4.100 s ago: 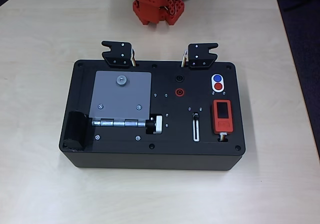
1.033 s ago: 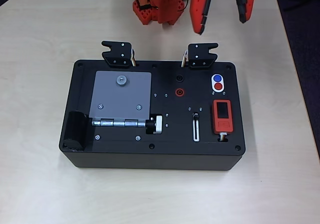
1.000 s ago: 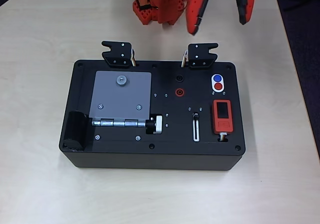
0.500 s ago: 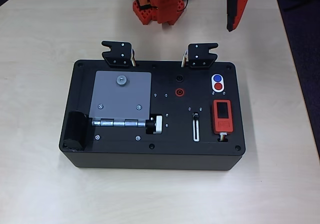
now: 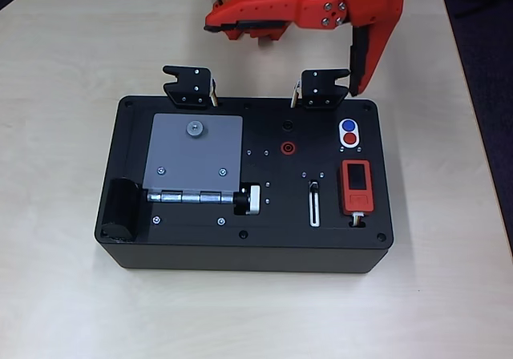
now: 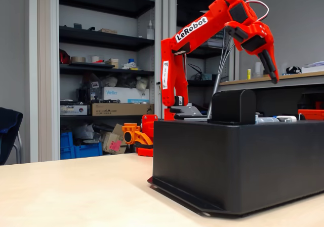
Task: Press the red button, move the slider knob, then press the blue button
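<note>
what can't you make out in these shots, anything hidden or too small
- Red button, blue button, slider knob: in the fixed view, hidden behind the black box's raised edge.
- Gripper's height above the buttons: overhead view gives no depth.
- Orange device's screen: too small to read.

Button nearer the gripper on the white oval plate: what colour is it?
Blue. The blue button sits above the red button in the overhead view, closest to the gripper.

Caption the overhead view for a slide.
Open orange gripper hangs over the black box's back edge, short of the blue button and red button.
</note>
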Controlling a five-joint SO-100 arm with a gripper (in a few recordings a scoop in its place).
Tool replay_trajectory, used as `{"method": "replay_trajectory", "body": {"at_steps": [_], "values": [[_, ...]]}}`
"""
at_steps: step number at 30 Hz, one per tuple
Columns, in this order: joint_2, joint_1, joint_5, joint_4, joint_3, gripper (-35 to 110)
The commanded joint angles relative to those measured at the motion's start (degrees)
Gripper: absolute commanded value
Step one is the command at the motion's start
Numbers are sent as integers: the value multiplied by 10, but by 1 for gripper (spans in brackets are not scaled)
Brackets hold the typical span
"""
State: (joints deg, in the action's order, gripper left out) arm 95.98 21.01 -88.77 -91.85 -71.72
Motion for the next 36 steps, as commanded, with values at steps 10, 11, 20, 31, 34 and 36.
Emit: {"method": "replay_trajectory", "body": {"at_steps": [10, 11, 20, 31, 34, 36], "values": [[-11, -10, 33, 30, -15, 104], [-10, -8, 33, 31, -17, 104], [-4, -14, 40, 35, -20, 104], [-4, -9, 18, 53, -35, 103], [-8, -9, 21, 58, -36, 103], [-10, -9, 21, 59, -36, 103]]}}
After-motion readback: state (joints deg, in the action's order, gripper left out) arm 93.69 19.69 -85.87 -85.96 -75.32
